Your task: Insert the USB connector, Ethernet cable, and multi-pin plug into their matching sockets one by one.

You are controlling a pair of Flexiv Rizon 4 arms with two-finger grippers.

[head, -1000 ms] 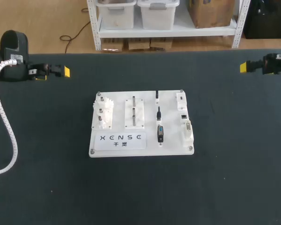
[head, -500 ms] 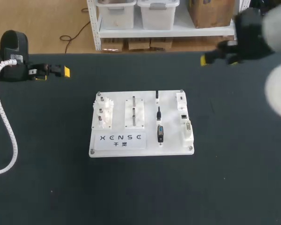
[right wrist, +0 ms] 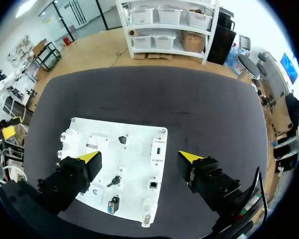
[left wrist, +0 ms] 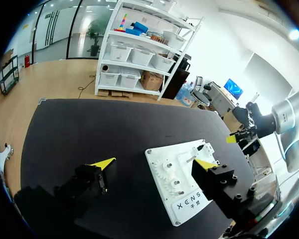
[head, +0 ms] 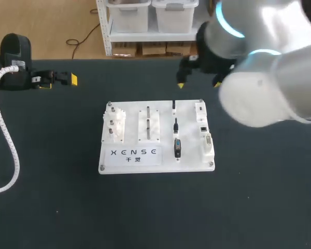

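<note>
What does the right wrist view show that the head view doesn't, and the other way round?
Only the right wrist view shows the right gripper up close, with both yellow-tipped fingers plainly apart. It is open and holds nothing, with the white board ahead between the fingers. Only the head view shows the right arm and its bulky links, and the board's printed label uncovered. Both show the board with the multi-pin plug in its column of plugs and the sockets along one edge.
</note>
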